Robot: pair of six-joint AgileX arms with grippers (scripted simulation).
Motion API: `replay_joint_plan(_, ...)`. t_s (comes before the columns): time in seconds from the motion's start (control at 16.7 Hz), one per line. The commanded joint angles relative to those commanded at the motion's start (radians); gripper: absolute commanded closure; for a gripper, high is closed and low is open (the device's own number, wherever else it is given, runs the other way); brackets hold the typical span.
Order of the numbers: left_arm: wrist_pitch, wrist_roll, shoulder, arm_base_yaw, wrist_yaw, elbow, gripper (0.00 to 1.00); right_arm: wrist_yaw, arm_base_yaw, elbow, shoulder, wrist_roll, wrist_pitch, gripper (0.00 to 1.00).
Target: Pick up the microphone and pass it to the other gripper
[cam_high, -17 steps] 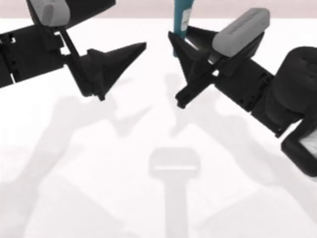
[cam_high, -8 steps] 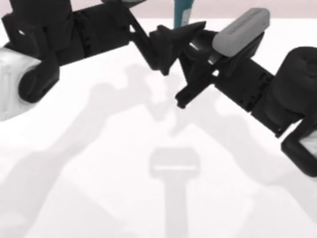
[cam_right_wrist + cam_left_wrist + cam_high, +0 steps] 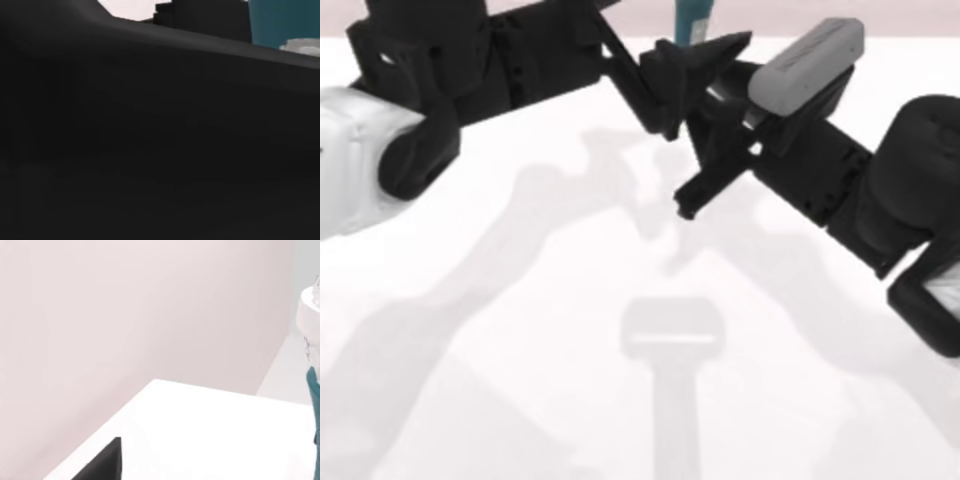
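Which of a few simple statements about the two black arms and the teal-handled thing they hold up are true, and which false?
1. The small microphone with the teal handle lies flat on the white table. False: it is held up at the top view's far edge.
2. The right gripper, black with a grey block on top, is at the microphone. True.
3. The left gripper, black with pointed fingers, is parked far off at the table's left. False: it reaches in beside the teal handle.
4. The right wrist view is mostly dark. True.
5. The microphone's round mesh head shows fully in the top view. False: only the handle shows.
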Motion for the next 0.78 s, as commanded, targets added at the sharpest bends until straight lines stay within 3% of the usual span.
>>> replay_joint_plan(0.66,0.000,0.000,0.000,0.000,0.000,0.000,0.98,0.000,0.000,0.000,0.000,0.000,0.000,1.00)
replay_joint_plan(0.78,0.000,0.000,0.000,0.000,0.000,0.000,1.00,0.000,0.000,0.000,0.000,0.000,0.000,1.00)
